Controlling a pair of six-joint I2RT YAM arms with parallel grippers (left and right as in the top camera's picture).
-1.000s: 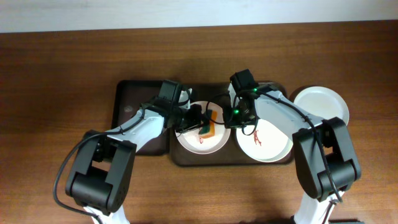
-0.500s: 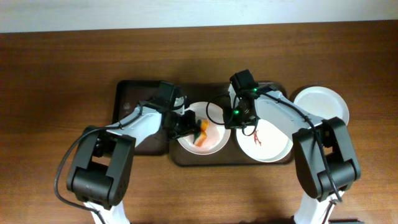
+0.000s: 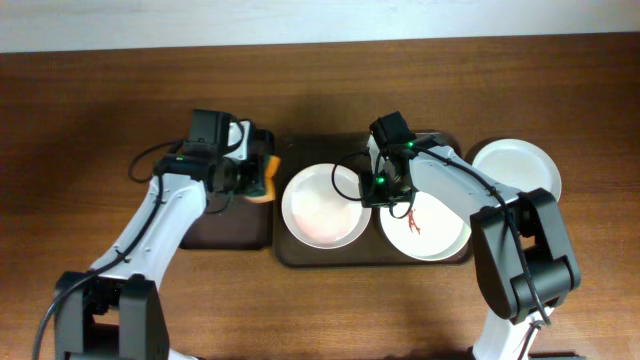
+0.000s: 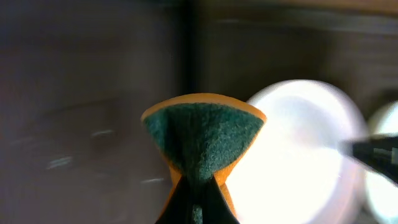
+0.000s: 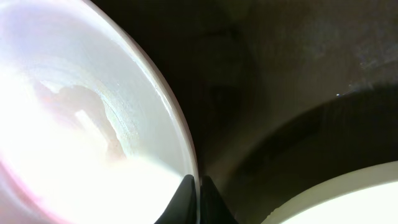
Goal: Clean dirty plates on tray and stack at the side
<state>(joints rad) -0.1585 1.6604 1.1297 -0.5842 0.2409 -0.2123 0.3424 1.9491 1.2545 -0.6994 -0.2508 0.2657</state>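
Three white plates show in the overhead view. The middle plate looks plain and lies on the brown tray. A plate with red streaks lies on the tray's right half. A plain plate sits on the table to the right. My right gripper is shut on the middle plate's right rim, which the right wrist view shows pinched. My left gripper is shut on an orange-and-green sponge left of that plate, as the left wrist view also shows.
A smaller black tray lies left of the brown tray, under my left gripper. Bare wooden table surrounds both trays. The right arm's body spans over the streaked plate.
My left gripper has carried the sponge leftward off the middle plate to above the black tray. The middle plate now shows plain. The right gripper has not moved.
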